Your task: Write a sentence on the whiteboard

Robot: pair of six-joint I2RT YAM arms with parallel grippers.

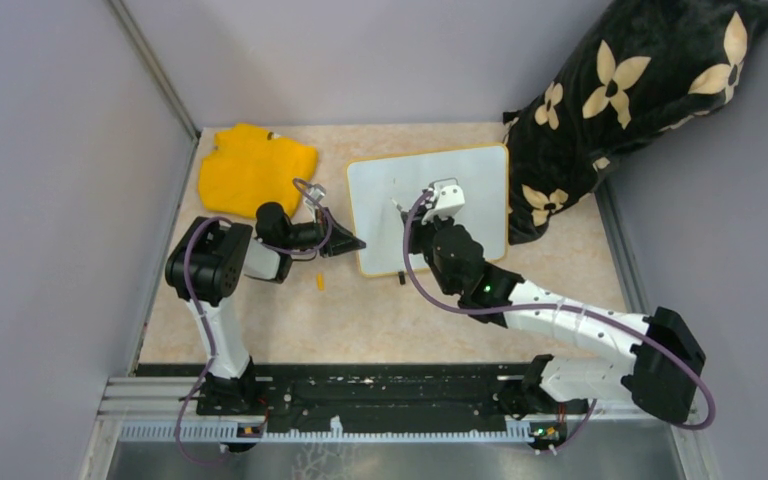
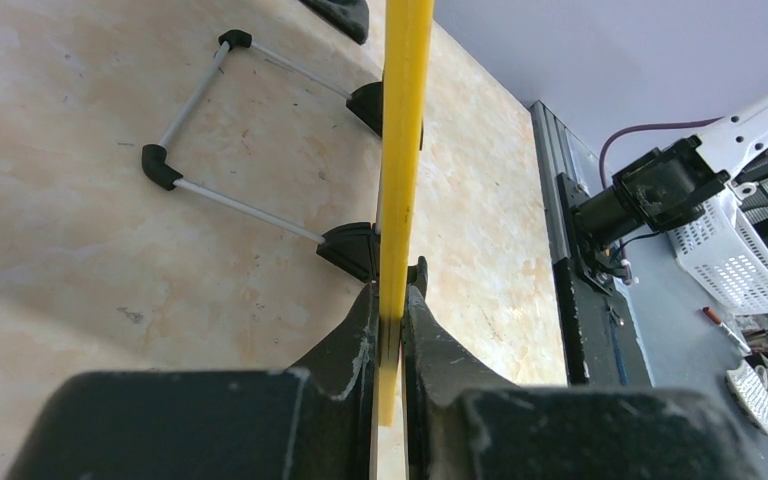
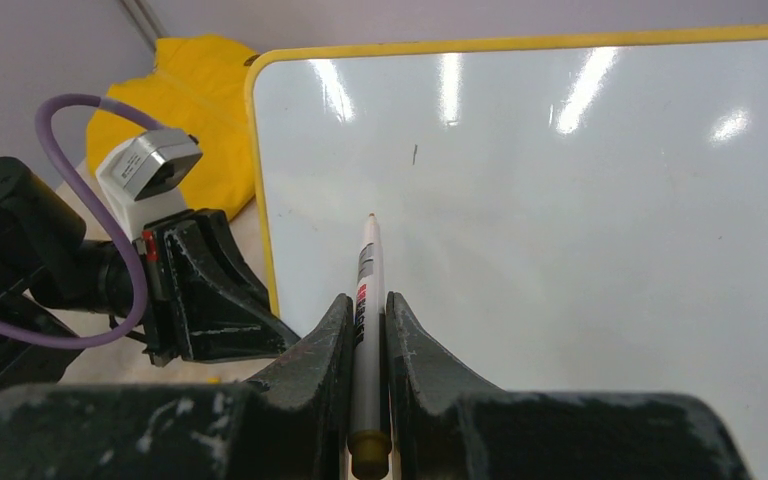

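The whiteboard (image 1: 480, 190), white with a thin yellow rim, lies mid-table. My left gripper (image 1: 357, 243) is shut on its left edge near the front corner. In the left wrist view the yellow rim (image 2: 401, 150) runs between the closed left gripper (image 2: 392, 297), beside a black clip foot (image 2: 350, 248). My right gripper (image 1: 410, 222) hovers over the board's left part, shut on a slim white marker (image 3: 368, 290) in the right gripper (image 3: 367, 305). Its tip points along the white surface (image 3: 580, 220). That surface shows only a tiny dark mark (image 3: 415, 153); no sentence is in view.
A yellow cloth (image 1: 255, 165) lies at the back left. A black pillow with cream flowers (image 1: 620, 100) leans against the board's right side. A small orange cap (image 1: 319, 283) rests on the table by the left arm. Grey walls close in left and back.
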